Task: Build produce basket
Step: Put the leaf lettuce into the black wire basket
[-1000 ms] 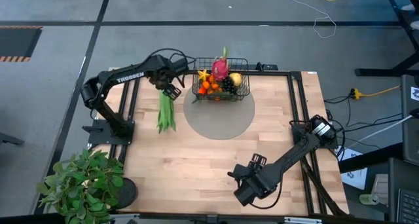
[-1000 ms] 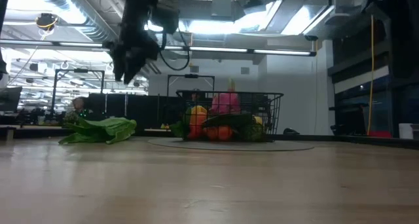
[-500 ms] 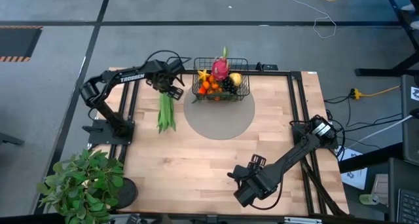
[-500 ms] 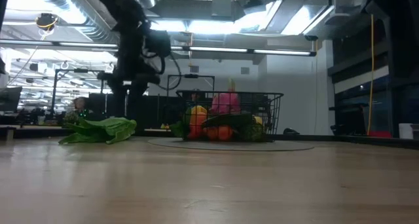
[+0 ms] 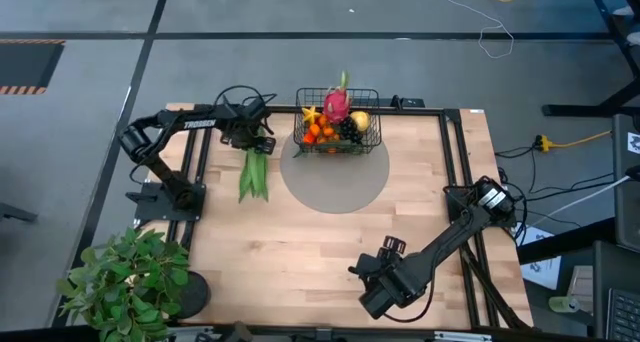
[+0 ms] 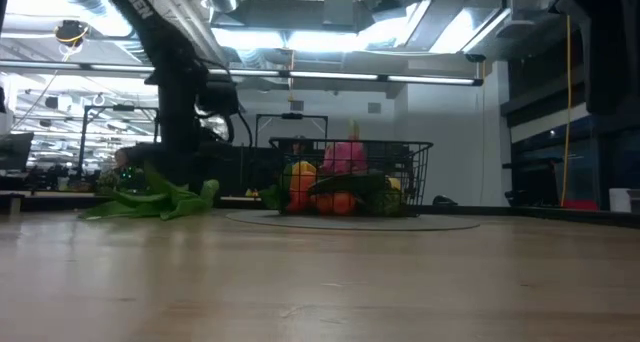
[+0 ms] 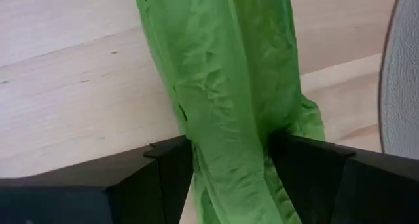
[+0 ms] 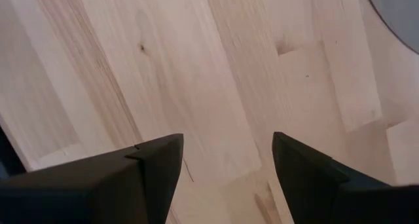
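The long green corn husk [image 5: 253,174] lies flat on the wooden table, left of the black wire basket [image 5: 372,140]. The basket stands on a grey round mat [image 5: 335,187] and holds a pink dragon fruit, oranges, a yellow starfruit and dark grapes. My left gripper [image 5: 258,142] points down over the husk's middle and is open, with the husk [image 7: 229,86] filling the gap between its fingers. My right gripper [image 5: 365,274] hangs open over bare wood [image 8: 226,142] near the table's near right, touching nothing. My left gripper comes from above, pointing down, with one open finger [image 7: 163,171] on each side of the husk near its middle, across its length. The husk's sides meet the fingers' inner faces. The husk lies on the table.
A leafy potted plant [image 5: 125,277] stands at the near left corner. The black frame rails [image 5: 455,142] run along the table's sides. Bare wood lies between the mat and the near edge.
My left gripper has come down onto the husk's middle, rolling its wrist on the way, its fingers still open. The husk has shifted a little where the fingers came down.
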`<state>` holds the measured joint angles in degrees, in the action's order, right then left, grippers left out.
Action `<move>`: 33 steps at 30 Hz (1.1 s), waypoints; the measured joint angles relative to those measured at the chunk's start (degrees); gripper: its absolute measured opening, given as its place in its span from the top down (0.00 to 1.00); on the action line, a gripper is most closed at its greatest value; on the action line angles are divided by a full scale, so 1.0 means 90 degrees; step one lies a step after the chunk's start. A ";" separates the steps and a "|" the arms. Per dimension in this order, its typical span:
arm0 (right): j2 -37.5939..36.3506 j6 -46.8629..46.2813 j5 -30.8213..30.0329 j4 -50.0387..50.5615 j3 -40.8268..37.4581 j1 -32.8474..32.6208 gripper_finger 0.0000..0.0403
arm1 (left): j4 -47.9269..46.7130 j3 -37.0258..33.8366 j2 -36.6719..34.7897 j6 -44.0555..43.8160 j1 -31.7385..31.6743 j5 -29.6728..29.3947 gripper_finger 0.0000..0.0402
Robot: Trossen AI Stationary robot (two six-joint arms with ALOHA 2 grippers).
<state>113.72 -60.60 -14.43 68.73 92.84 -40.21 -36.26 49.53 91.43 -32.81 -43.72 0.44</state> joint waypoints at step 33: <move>-0.0001 0.0308 -0.0171 -0.0015 -0.0002 -0.0010 0.45 | 0.1712 -0.0055 -0.1223 0.0893 0.0570 -0.1157 0.97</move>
<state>113.71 -57.82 -15.97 68.60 92.82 -40.29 -20.85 49.04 80.43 -24.77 -38.60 -9.98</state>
